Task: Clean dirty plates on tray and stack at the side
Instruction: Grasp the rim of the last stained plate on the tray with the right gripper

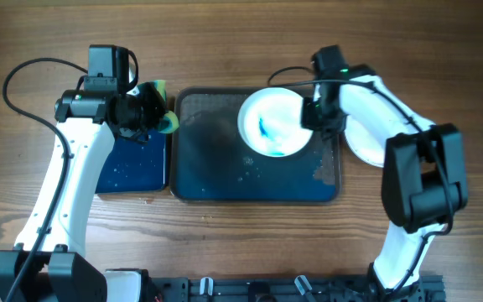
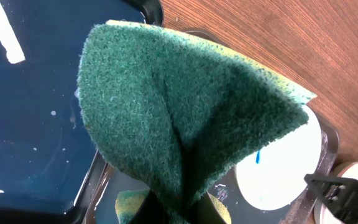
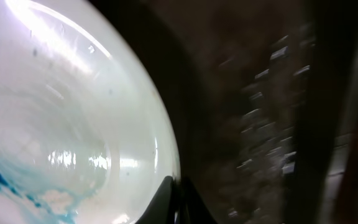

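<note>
Bright even light; right wrist view blurred, plate point(image 3: 61, 124) glare.

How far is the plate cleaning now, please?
Done: at least one white round plate lies beside the dark rectangular tray. In hand: right gripper grips a blue-smeared white plate; left gripper holds the green sponge. Left: scrubbing and stacking it.

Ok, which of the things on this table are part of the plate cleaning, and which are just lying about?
Part of the job: smeared plate, tray, sponge, black tub, plate beside the tray.
Just lying about: black rail at the table's front edge.
</note>
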`<control>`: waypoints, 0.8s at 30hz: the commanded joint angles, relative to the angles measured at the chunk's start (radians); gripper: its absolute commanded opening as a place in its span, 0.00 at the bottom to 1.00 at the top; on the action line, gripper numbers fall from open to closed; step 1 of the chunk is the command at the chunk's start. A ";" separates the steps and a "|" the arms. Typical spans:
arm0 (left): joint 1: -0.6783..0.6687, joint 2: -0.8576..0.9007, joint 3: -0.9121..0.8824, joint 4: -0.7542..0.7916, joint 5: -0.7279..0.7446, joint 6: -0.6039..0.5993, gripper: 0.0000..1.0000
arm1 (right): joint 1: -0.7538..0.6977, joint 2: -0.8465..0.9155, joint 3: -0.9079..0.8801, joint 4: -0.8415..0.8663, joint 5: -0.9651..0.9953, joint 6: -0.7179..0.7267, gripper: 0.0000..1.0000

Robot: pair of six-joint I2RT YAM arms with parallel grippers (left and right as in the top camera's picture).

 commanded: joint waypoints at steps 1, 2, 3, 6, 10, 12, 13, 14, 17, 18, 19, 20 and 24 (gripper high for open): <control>0.006 0.006 -0.006 0.006 -0.003 0.018 0.04 | 0.101 -0.015 -0.008 -0.031 -0.074 -0.013 0.04; 0.006 0.006 -0.006 0.006 -0.002 0.018 0.04 | 0.124 -0.015 -0.008 -0.033 -0.091 -0.006 0.04; 0.003 0.006 -0.006 0.006 -0.003 0.019 0.04 | 0.140 -0.015 -0.006 -0.037 -0.096 0.008 0.04; -0.010 0.006 -0.006 0.006 -0.003 0.019 0.04 | 0.170 -0.015 -0.003 -0.050 -0.095 -0.008 0.10; -0.020 0.006 -0.006 0.010 -0.011 0.019 0.04 | 0.168 -0.015 -0.002 -0.010 -0.068 -0.246 0.36; -0.020 0.006 -0.006 0.011 -0.029 0.019 0.04 | 0.168 -0.015 -0.003 0.034 -0.068 -0.375 0.45; -0.020 0.006 -0.006 0.013 -0.035 0.019 0.04 | 0.168 -0.015 -0.003 0.064 -0.069 -0.410 0.48; -0.020 0.006 -0.006 0.014 -0.036 0.019 0.04 | 0.169 -0.014 -0.003 0.084 -0.072 -0.420 0.48; -0.020 0.006 -0.006 0.018 -0.036 0.019 0.04 | 0.169 -0.013 -0.003 0.180 -0.080 -0.444 0.47; -0.020 0.006 -0.006 0.018 -0.037 0.019 0.04 | 0.169 -0.013 -0.003 0.195 -0.081 -0.443 0.47; -0.020 0.006 -0.006 0.018 -0.037 0.019 0.04 | 0.169 -0.010 -0.003 0.207 -0.088 -0.444 0.45; -0.020 0.006 -0.006 0.018 -0.037 0.019 0.04 | 0.169 -0.008 -0.003 0.209 -0.098 -0.446 0.43; -0.020 0.006 -0.006 0.021 -0.037 0.019 0.04 | 0.170 0.018 -0.004 0.196 -0.154 -0.462 0.39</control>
